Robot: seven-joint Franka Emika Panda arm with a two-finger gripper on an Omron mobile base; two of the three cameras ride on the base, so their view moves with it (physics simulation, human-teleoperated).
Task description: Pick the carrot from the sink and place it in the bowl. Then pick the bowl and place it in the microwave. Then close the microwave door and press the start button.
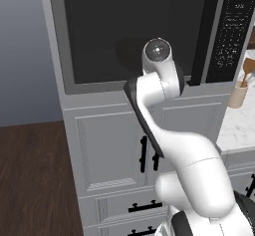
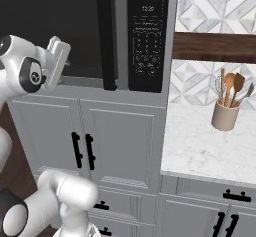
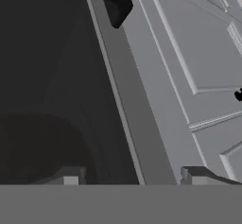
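Our hand [image 3: 127, 176] hovered part-open and empty at the shut microwave door [image 1: 134, 36] — it could miss the control panel [image 2: 146, 36] further right.

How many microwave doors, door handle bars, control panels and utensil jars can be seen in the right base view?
microwave door: 1
handle bar: 1
control panel: 1
utensil jar: 1
Total: 4

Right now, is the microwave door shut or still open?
Shut. The microwave door lies flat in the cabinet front, its handle upright beside the control panel, no gap showing in either base view.
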